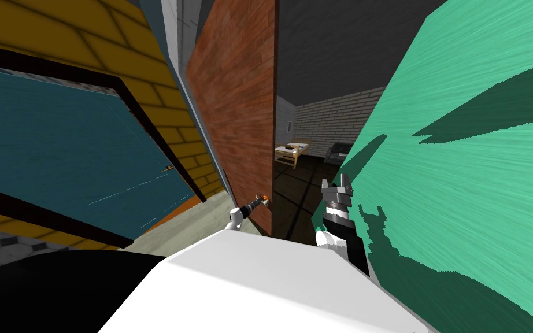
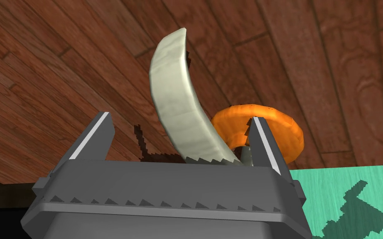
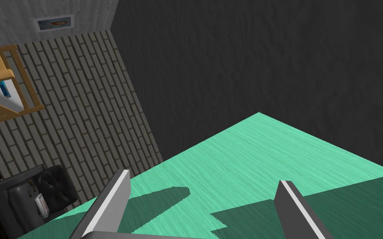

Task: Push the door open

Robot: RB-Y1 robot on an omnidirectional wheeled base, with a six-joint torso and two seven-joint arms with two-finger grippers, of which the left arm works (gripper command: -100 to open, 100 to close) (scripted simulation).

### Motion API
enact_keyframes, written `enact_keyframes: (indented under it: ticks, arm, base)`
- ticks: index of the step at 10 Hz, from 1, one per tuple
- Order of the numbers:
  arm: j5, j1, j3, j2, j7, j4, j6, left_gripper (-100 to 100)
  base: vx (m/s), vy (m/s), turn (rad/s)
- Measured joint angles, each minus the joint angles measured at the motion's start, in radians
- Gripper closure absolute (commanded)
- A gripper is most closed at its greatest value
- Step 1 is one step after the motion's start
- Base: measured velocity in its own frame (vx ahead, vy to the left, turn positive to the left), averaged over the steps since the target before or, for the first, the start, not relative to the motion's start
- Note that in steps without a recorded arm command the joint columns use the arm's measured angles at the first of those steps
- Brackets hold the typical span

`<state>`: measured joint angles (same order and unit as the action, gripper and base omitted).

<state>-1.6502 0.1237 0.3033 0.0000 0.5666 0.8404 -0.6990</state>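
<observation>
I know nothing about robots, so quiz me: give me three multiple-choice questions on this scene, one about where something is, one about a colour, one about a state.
1. Where is the left claw?
A. At the handle of the door
B. Resting on a bed
C. Flat on the floor

2. What colour is the wall beside the right claw?
A. Yellow
B. Green
C. White

3. How does the door stand?
A. Fully shut
B. Partly open
C. Lying flat on the floor

Answers:
1 A: the pale handle rises between the left claw's open fingers, against the brown door.
2 B: the wall just past the right claw is green.
3 B: a bed in the next room shows through the gap past the door's edge.
</observation>
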Motion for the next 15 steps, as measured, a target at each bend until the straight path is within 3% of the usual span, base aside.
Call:
enact_keyframes:
  ticks: [2, 3, 4, 5, 6, 7, 8, 11, 12, 15]
  arm:
    - [0.028, -0.013, -0.019, -0.004, 0.040, 0.040, 0.024, 100]
    - [0.013, -0.002, -0.008, -0.003, 0.017, 0.019, 0.017, 100]
    - [0.023, -0.014, -0.015, -0.006, 0.024, 0.040, 0.020, 100]
    - [0.014, -0.012, -0.009, -0.005, 0.014, 0.032, 0.014, 100]
    - [-0.008, 0.016, 0.008, -0.001, -0.021, -0.018, 0.006, 100]
    - [-0.004, 0.011, 0.006, 0.007, -0.016, -0.012, 0.000, 100]
    - [0.015, -0.008, -0.009, 0.005, 0.017, 0.024, 0.007, 100]
    - [0.054, 0.008, -0.020, 0.001, -0.004, 0.042, 0.039, 100]
    - [0.050, 0.030, -0.011, 0.003, -0.031, 0.011, 0.046, 100]
    - [0.082, 0.024, -0.029, 0.009, 0.004, 0.041, 0.061, 100]
  base:
    - [0.000, 0.000, 0.000]
    - [0.006, 0.001, 0.006]
    - [0.000, 0.000, 0.000]
    - [0.000, 0.000, 0.000]
    - [-0.002, -0.005, -0.013]
    - [0.000, 0.001, 0.011]
    - [0.023, -0.012, 0.015]
    - [0.055, -0.033, 0.004]
    - [0.044, -0.019, -0.006]
    - [0.002, 0.001, 0.004]
